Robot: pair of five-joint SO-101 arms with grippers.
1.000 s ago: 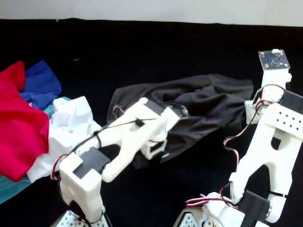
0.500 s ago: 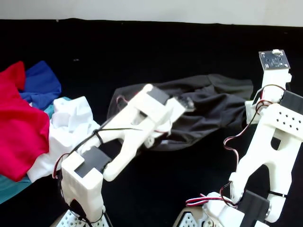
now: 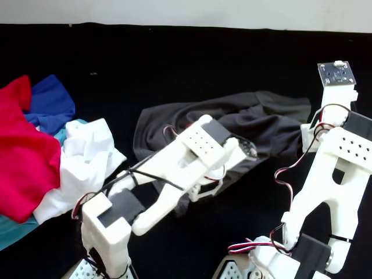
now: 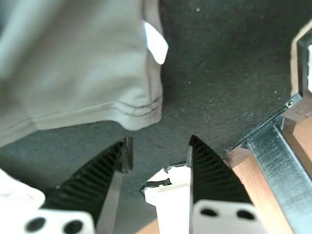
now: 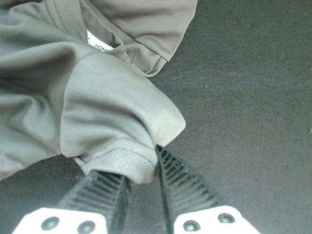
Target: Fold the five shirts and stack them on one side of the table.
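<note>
At mid-table, high view: grey shirt (image 3: 261, 125) is lying crumpled on the black table (image 3: 174, 58), its far end lying by the right arm (image 3: 331, 168).
High view, left arm (image 3: 174, 168): is hanging over the grey shirt's near edge, left gripper (image 3: 203, 189) just beside it.
High view, pile: red shirt (image 3: 23, 157), blue shirt (image 3: 52, 102), white shirt (image 3: 87, 157) and teal shirt (image 3: 11, 232) are lying heaped at the left edge, apart from the grey shirt.
Left wrist view, left gripper (image 4: 160, 141): jaws are standing spread, gripping nothing, just off the grey shirt's (image 4: 73, 63) hemmed corner; a white tag (image 4: 156, 43) is sticking out nearby.
Right wrist view, right gripper (image 5: 144, 165): jaws are pinching a fold of the grey shirt (image 5: 97, 97), bunching it above the table (image 5: 243, 97).
</note>
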